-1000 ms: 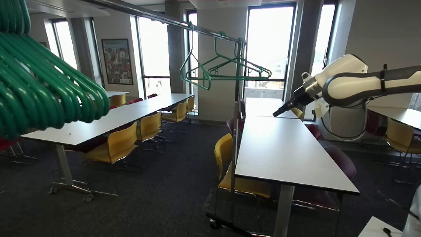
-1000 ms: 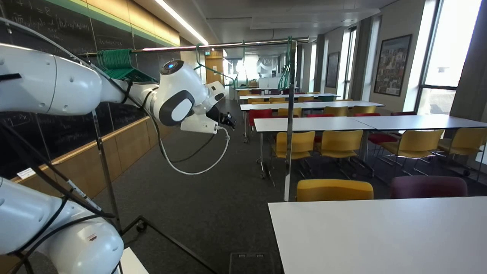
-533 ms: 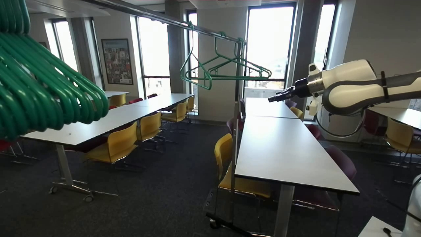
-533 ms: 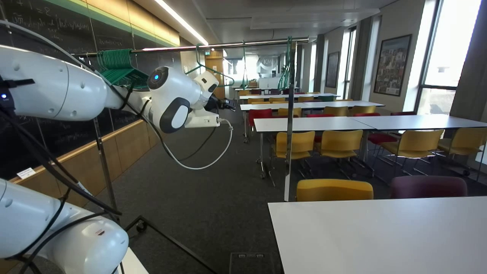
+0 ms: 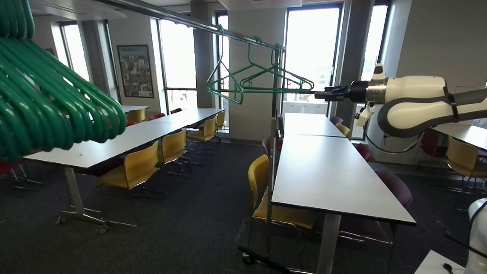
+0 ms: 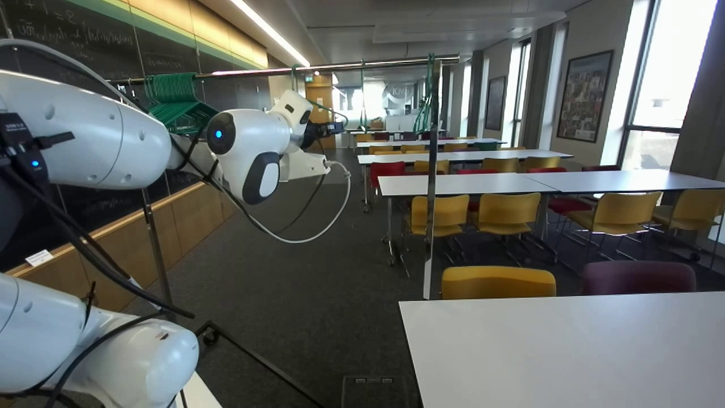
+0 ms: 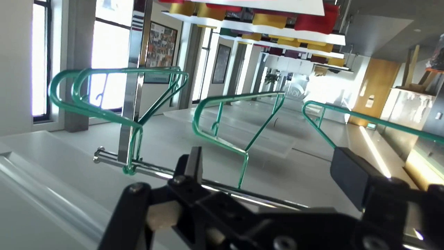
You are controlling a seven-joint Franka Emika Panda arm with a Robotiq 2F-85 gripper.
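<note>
Tall windows [image 5: 314, 38] stand behind a few green hangers [image 7: 245, 152], which hang beyond the spread pincer [image 7: 272, 166].

In both exterior views we see the arm [image 6: 85, 130] stretched out, sloping gently down to a nearly level wrist [image 5: 414, 88]. The gripper [image 7: 269, 156] points outward, close to horizontal; in the wrist view we find its dark fingers [image 7: 350, 172] wide apart. A blue light [image 6: 218, 134] glows on the wrist.

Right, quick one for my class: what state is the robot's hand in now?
Hand: open, holding nothing; a green hanger shows beyond its parted jaws in the wrist view, not gripped.
</note>
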